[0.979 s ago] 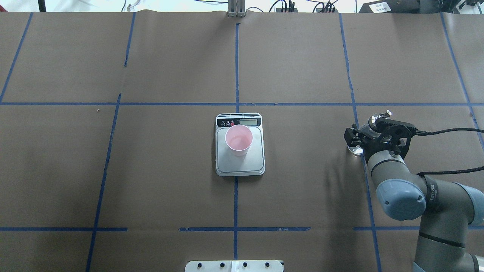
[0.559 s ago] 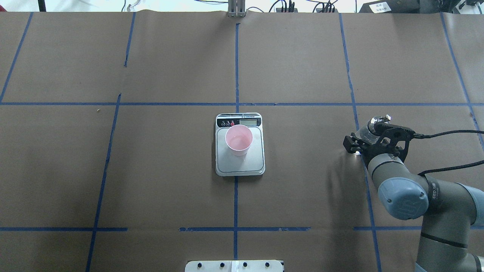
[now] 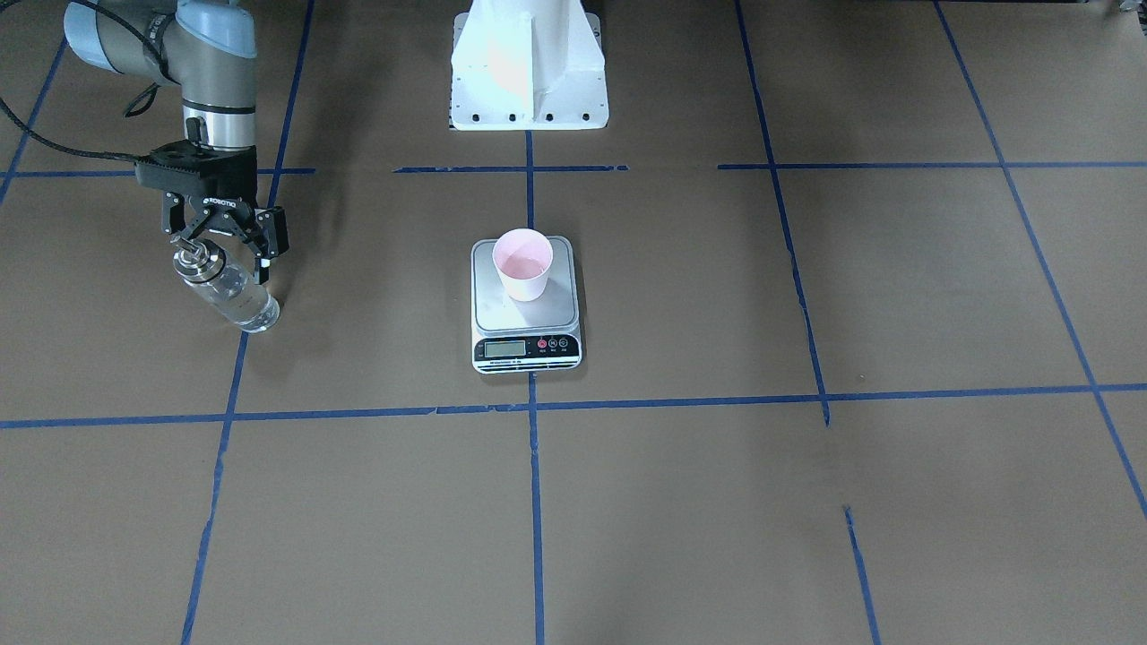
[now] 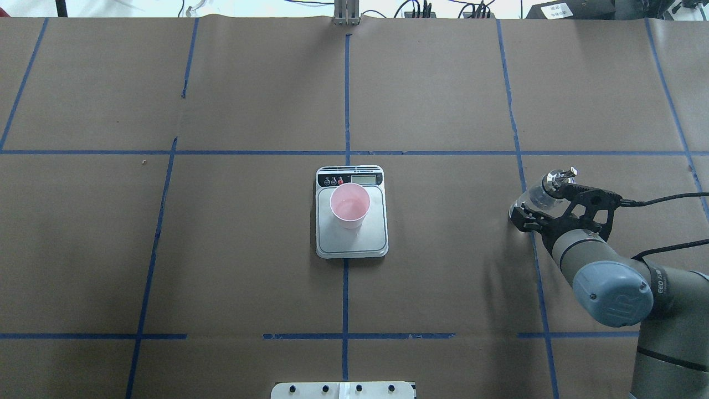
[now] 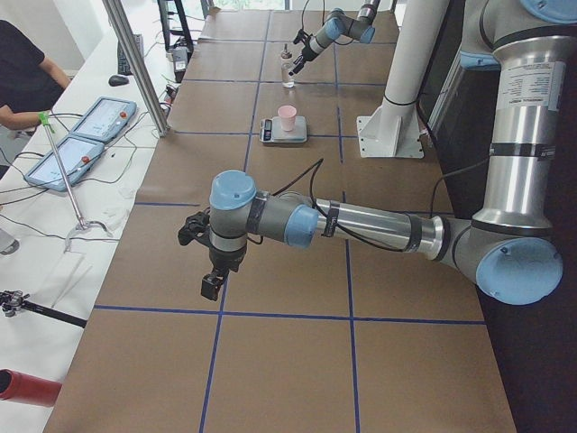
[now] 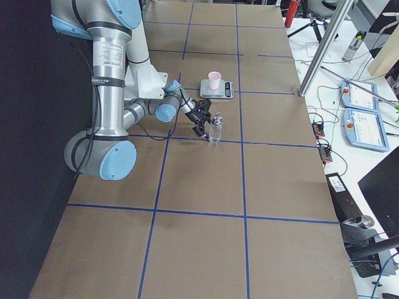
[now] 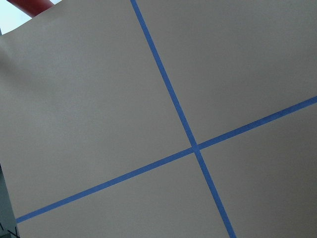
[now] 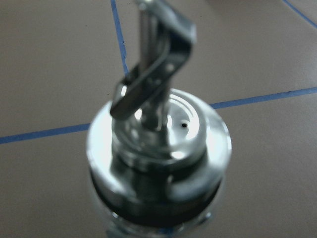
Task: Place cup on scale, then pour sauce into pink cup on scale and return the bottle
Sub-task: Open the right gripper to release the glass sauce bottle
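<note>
The pink cup (image 4: 349, 206) stands upright on the steel scale (image 4: 352, 244) at the table's middle; both also show in the front-facing view, the cup (image 3: 522, 262) on the scale (image 3: 526, 315). The clear glass bottle (image 4: 536, 195) with its metal collar and spout stands on the table at the right, clear liquid inside it (image 3: 235, 296). My right gripper (image 4: 556, 206) is open on the robot's side of the bottle, its fingers spread wider than the glass (image 3: 224, 242). The right wrist view shows the bottle's collar (image 8: 158, 144) close up. My left gripper (image 5: 212, 271) hangs over bare table; it is open.
Blue tape lines (image 4: 345, 100) grid the brown paper table cover. The white robot base (image 3: 529, 63) stands behind the scale. A cable (image 4: 664, 195) trails from my right wrist. An operator (image 5: 22, 81) and tablets (image 5: 86, 135) sit at a side table.
My right arm has drawn back toward the robot, and the gripper has slid off the bottle. The bottle stays standing on the table. Cup and scale have not moved.
</note>
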`<state>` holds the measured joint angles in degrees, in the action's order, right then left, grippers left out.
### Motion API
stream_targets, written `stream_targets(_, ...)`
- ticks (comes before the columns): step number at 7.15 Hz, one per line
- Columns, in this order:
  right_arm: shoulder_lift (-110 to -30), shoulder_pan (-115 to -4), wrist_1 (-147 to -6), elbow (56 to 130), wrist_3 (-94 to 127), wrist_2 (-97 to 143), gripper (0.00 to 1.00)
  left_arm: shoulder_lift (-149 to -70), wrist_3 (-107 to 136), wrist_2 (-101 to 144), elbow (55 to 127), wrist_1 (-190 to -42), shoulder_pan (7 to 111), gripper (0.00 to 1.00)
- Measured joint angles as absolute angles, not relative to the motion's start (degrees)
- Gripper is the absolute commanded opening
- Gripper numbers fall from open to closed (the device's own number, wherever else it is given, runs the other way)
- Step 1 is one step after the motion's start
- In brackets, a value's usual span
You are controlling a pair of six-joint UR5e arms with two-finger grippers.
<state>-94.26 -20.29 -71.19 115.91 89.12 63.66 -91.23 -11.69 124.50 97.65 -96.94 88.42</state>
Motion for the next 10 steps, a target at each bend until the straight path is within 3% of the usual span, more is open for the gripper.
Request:
stream_targets(7, -94.7, -19.3, -79.6, 125.1, 89.4, 71.7, 1.0, -91.3, -11.7, 124.5, 98.2, -96.9, 88.6, 1.0)
stream_targets(10, -94.6, -15.8, -90.8, 133.6, 90.0, 79.3, 1.0, -91.2, -11.7, 124.5, 98.6, -96.9, 88.9, 1.0)
